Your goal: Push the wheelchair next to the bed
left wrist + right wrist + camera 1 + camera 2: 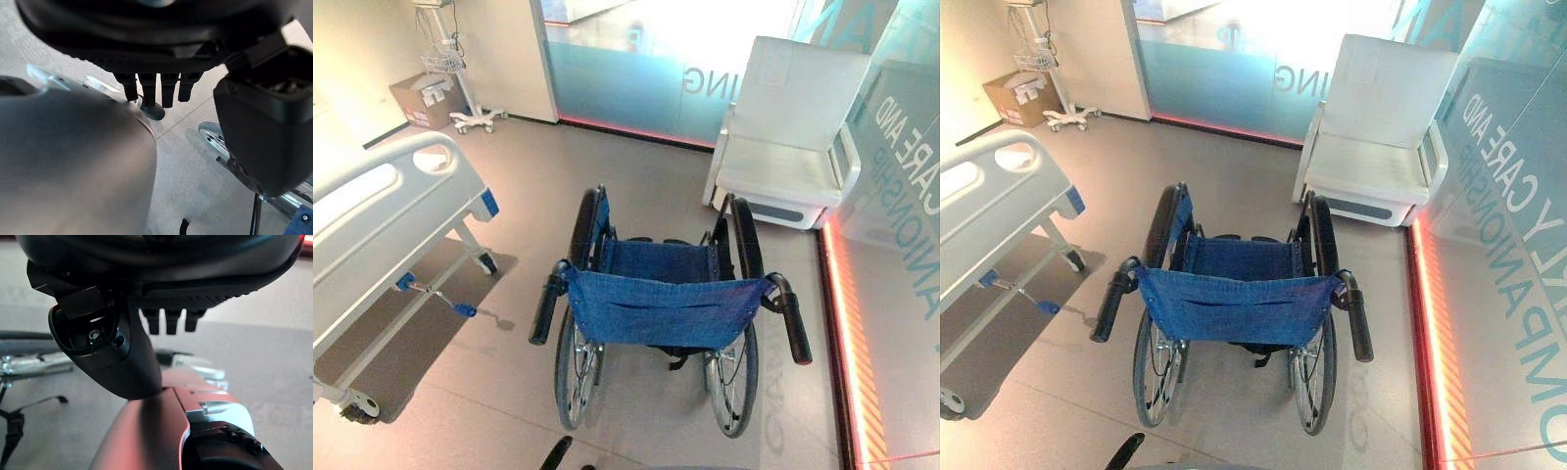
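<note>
So the blue wheelchair (661, 313) sits mid-floor, apart from the hospital bed (382, 215) at the left edge; left hand (156, 88) and right hand (168, 318) hang relaxed, fingers straight, holding nothing.

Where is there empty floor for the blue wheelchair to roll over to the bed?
Bare grey floor lies between the wheelchair and the bed, and ahead toward the glass wall. It is tighter on the right, where the white armchair stands near the wheel.

Blue wheelchair (1234, 308) between bed (989, 211) and white armchair (1376, 137).
</note>
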Controlling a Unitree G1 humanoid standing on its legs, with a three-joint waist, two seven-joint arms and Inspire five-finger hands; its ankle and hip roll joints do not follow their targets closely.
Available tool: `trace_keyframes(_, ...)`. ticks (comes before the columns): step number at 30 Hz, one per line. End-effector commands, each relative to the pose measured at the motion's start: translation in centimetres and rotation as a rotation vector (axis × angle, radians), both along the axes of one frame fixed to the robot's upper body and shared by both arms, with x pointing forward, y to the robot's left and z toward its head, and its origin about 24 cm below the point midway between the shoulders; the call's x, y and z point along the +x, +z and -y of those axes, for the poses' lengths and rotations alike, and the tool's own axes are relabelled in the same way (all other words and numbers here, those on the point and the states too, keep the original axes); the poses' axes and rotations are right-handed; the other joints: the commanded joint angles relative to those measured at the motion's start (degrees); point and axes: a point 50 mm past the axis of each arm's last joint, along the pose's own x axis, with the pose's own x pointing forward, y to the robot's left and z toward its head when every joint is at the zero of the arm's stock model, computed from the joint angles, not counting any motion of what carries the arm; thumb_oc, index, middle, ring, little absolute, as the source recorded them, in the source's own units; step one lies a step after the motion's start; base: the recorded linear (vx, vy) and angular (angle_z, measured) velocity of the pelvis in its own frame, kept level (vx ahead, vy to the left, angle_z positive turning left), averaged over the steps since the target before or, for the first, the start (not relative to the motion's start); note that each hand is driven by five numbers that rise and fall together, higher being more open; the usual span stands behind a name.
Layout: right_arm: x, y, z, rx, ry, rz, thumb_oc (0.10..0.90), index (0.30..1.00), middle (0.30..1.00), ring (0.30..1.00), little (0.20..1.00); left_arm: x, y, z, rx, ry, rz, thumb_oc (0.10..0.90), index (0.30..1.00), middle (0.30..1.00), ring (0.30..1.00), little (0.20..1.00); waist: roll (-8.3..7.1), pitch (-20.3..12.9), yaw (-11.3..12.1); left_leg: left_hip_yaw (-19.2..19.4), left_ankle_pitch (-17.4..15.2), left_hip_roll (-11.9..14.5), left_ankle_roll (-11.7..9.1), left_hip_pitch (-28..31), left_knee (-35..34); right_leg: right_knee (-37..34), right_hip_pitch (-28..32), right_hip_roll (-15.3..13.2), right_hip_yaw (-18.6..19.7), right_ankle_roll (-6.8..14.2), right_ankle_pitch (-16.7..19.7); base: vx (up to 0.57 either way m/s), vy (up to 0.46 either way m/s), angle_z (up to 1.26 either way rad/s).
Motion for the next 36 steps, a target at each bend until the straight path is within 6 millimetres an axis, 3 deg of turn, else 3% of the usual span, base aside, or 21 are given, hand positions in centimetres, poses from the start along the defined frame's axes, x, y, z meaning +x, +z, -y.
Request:
trace_keyframes(1,2.0,-0.4,-3.1,0.118,0.011,0.04,0.8,0.9,0.9,0.9,0.9,0.4,-0.4,1.5,-0.06,-0.043,-0.042,0.8,0.9,0.9,0.9,0.9,2.01,1.4,0.5,4.3,-2.6,-1.7,1.7,1.0,0.6,0.1,-1.4,-1.0,-2.5,-0.8,2.9,0.0,0.0,0.0)
trace_keyframes(14,1.6,-0.5,-3.2,0.123,-0.008,0.036,0.8,0.9,0.9,0.9,0.9,-0.2,-0.4,1.5,-0.058,-0.032,-0.052,0.8,0.9,0.9,0.9,0.9,1.56,1.0,0.8,4.4,-3.0,-1.5,1.6,1.3,0.6,0.1,-1.0,-0.9,-2.6,-0.8,2.6,0.01,-0.001,0.0)
trace_keyframes(26,1.7,-0.4,-2.4,0.06,-0.043,0.058,0.8,0.9,0.9,0.9,0.9,0.7,-0.1,0.1,0.055,0.095,-0.005,0.8,0.9,0.9,0.9,0.9,1.65,0.7,0.6,4.2,-3.0,-1.7,1.7,1.5,0.6,0.1,-0.8,-0.9,-2.2,-0.9,2.5,0.0,0.0,0.0)
trace_keyframes(31,2.6,0.0,-0.8,-0.002,-0.183,0.125,0.8,0.9,0.9,0.9,0.9,1.6,0.4,-1.5,0.115,0.16,0.055,0.8,0.9,0.9,0.9,0.9,1.67,0.8,0.3,4.4,-2.9,-1.6,1.6,1.8,0.6,0.1,-0.7,-0.9,-2.1,-0.8,2.7,0.0,0.0,0.0)
trace_keyframes(36,5.0,1.8,3.3,-0.079,-0.335,0.302,0.8,0.9,0.9,0.9,0.9,3.5,2.2,-5.5,0.203,0.209,0.182,0.8,0.9,0.9,0.9,0.9,1.91,1.0,0.0,4.8,-2.7,-1.4,1.8,1.7,0.6,0.1,-1.0,-0.8,-1.6,-0.7,2.8,0.0,0.0,0.0)
